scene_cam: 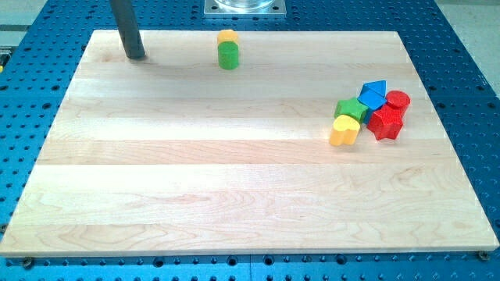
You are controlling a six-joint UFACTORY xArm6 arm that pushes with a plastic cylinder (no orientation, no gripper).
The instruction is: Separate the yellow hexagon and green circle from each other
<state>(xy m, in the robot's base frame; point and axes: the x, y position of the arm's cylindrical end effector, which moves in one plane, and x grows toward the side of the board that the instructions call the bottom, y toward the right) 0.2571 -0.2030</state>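
The yellow hexagon (227, 36) sits at the top edge of the wooden board, near the middle. The green circle (228, 55) lies just below it, touching it. My tip (136, 56) rests on the board at the view's top left, well to the left of both blocks and apart from them.
A cluster of blocks lies at the view's right: a green block (350, 108), a yellow heart (344, 130), a blue block (373, 94), a red circle (398, 100) and a red star-like block (385, 122). The wooden board (234, 179) lies on a blue perforated table.
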